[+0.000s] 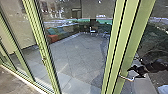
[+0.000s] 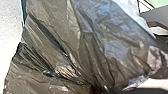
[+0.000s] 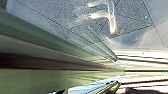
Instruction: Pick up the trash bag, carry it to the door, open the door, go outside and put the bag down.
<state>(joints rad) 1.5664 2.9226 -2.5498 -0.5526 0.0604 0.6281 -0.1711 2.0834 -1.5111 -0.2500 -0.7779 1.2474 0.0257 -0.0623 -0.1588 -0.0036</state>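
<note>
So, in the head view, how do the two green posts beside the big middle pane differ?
The left post looks narrower than the right post. Its top slants leftward, the right post's top rightward. A pale handle juts from the right post; the left post bears a small dark fitting. Both are light green.

Glass front, seen from near side. Left post (image 1: 38,30) and door post (image 1: 131,50) to left and right; handle (image 1: 127,78) on door post, low down. Sill (image 1: 21,79) at foot of glass, lower left; near floor (image 1: 11,83) before it. Paving (image 1: 77,55) behind glass, between posts: sofa (image 1: 53,38) along far part of left edge, chair (image 1: 92,30) near far edge. Plants (image 1: 155,37) right of door post.
</note>
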